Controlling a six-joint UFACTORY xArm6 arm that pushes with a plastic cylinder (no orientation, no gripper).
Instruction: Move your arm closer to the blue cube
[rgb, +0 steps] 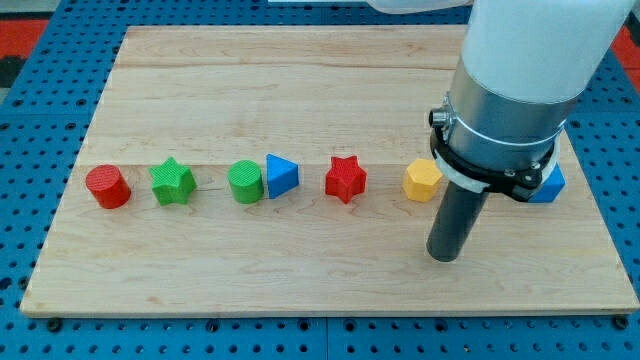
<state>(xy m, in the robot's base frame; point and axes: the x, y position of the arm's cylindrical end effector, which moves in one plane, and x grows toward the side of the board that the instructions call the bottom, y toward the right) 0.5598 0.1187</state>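
While our rod stands straight, my tip (443, 256) rests on the wooden board (300, 270), holding nothing (it has no jaws). Up and to the view's left sits the yellow hexagon block (422, 180). We see the blue cube (549, 184) up-right, partly hidden by our arm.

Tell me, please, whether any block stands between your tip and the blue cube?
Nothing visible does. My tip sits toward the view's bottom-left of the blue cube, which is partly hidden behind my arm. The yellow block lies off that path.
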